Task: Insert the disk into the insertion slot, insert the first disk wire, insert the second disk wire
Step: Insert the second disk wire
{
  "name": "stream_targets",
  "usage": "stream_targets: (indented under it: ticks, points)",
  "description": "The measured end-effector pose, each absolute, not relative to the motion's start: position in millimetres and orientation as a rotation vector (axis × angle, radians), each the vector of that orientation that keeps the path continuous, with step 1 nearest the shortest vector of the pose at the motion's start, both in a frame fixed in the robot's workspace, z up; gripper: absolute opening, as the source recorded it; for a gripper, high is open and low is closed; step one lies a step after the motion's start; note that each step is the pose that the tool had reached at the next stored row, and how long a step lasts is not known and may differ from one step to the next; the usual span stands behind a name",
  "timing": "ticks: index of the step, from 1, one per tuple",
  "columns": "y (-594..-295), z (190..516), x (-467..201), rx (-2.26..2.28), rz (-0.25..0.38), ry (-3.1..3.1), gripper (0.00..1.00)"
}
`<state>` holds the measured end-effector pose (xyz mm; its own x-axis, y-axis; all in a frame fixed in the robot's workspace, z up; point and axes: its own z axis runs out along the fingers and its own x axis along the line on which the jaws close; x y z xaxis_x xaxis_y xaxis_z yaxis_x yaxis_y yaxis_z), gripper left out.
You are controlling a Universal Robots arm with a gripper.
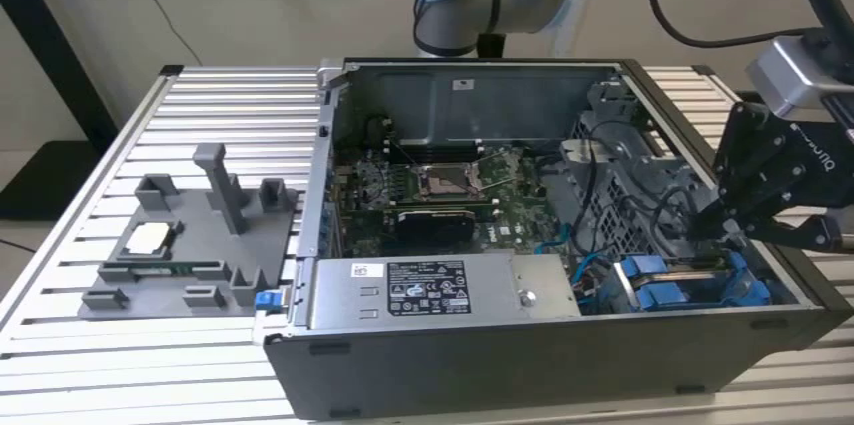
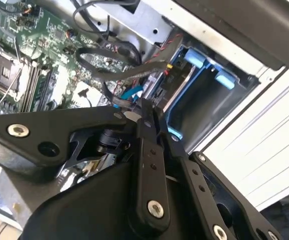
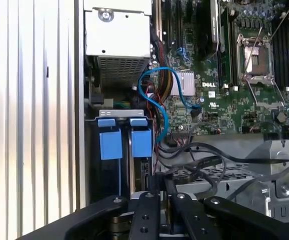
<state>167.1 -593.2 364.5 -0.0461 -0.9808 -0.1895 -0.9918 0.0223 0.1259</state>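
Note:
The disk (image 1: pixel 667 290), in its blue carrier frame, sits down inside the insertion slot (image 1: pixel 781 290) at the case's front corner, on the exterior view's right. Its blue tabs (image 3: pixel 141 140) stand up side by side in the first wrist view. The second wrist view has the carrier (image 2: pixel 197 57) within the grey bay (image 2: pixel 224 117). My gripper (image 1: pixel 707 230) hangs just above the bay, among the cables. Its fingers (image 3: pixel 149 210) lie close together, shut on a dark wire connector (image 3: pixel 156 181) right beside the disk. A black wire bundle (image 3: pixel 204 150) runs off from there, and a blue wire (image 2: pixel 132 94) lies by my fingertips (image 2: pixel 145 112).
The label-stickered power-supply box (image 1: pixel 427 290) fills the case's front. Behind it lies the motherboard with the silver processor socket (image 1: pixel 441 183). A blue cable loop (image 3: pixel 154 90) arches near the bay. On the exterior view's left, a grey fixture (image 1: pixel 187 245) stands on the slatted table (image 1: pixel 120 365).

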Motion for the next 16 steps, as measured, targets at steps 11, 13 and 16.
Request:
stream_targets:
  ticks: [11, 13, 16]
  points:
    - [-593, 356, 174, -2.137, 0.351, 2.212, 0.15]
    - [-593, 352, 177, -2.137, 0.352, 2.213, 0.15]
    - [-593, 349, 179, -2.139, 0.358, 2.216, 0.15]
